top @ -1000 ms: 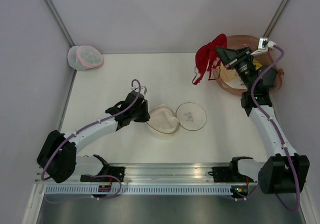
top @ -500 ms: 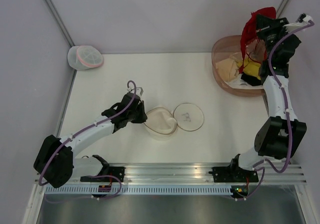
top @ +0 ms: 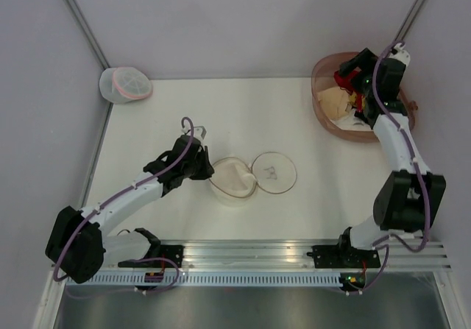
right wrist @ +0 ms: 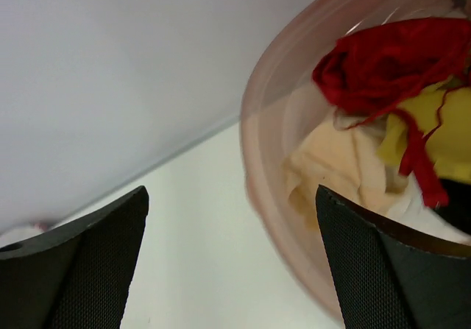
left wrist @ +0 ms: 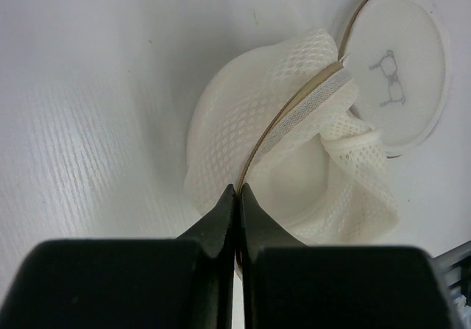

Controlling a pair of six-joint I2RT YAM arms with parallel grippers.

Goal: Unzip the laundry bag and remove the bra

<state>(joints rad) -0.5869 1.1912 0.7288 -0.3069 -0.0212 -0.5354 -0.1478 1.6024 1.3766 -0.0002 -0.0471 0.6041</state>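
Pinching the tan zip band on the rim of the laundry bag (left wrist: 257,145), the left gripper (left wrist: 237,196) has its two black fingers pressed together on that edge, with no gap showing between them in the left wrist view. The bag lies about the middle of the tabletop (top: 162,115), a little toward the near edge, and it is spread open like a clam. Its mesh half slumps in soft folds on the left. Its flat round face (top: 274,171), printed with a small black bra outline, is turned up just to the right, and the two halves touch. Farther back, at the far right corner, stands a translucent pink basin (right wrist: 257,123). The right gripper (right wrist: 229,196) hangs by it with its fingers spread wide apart and nothing between them. From above it seems to hover over the basin's far side, though its fingertips are hard to make out there. The bra (right wrist: 383,57) lies bunched in the basin, on top of a yellow garment (right wrist: 441,141) and just beside a beige garment (right wrist: 331,167), with one thin red strap trailing down across the yellow cloth. By the far left corner sits a whiter round bag (top: 125,85) with a pink band, well apart from both arms.
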